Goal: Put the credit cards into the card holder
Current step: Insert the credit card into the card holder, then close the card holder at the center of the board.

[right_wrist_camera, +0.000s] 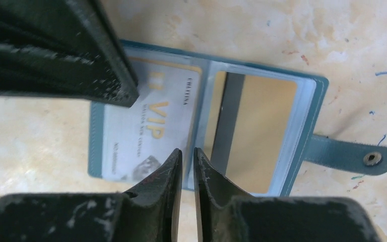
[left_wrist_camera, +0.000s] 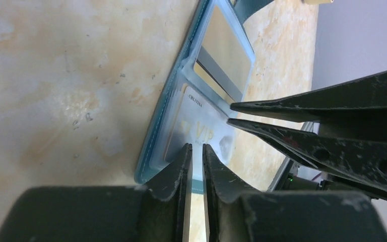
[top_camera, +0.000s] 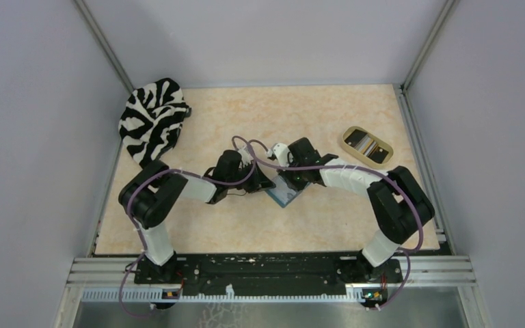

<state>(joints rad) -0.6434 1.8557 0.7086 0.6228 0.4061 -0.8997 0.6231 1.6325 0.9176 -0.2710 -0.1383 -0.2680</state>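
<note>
The teal card holder (top_camera: pixel 286 193) lies open on the table mid-scene, its snap tab (right_wrist_camera: pixel 352 155) sticking out to one side. A pale credit card marked VIP (right_wrist_camera: pixel 146 131) sits in one clear pocket. A tan card with a dark stripe (right_wrist_camera: pixel 262 131) sits in the other pocket. My left gripper (left_wrist_camera: pixel 195 146) hovers over the VIP card's (left_wrist_camera: pixel 201 126) end of the holder, jaws a narrow slit apart, nothing between them. My right gripper (right_wrist_camera: pixel 185 150) points at the holder's middle fold, jaws also a slit apart and empty. Both grippers' tips nearly meet above the holder (left_wrist_camera: pixel 166 131).
A zebra-striped cloth (top_camera: pixel 152 119) is bunched at the back left corner. A beige oval tray (top_camera: pixel 366 145) holding dark and pale flat pieces stands at the back right. Grey walls close in the table on three sides.
</note>
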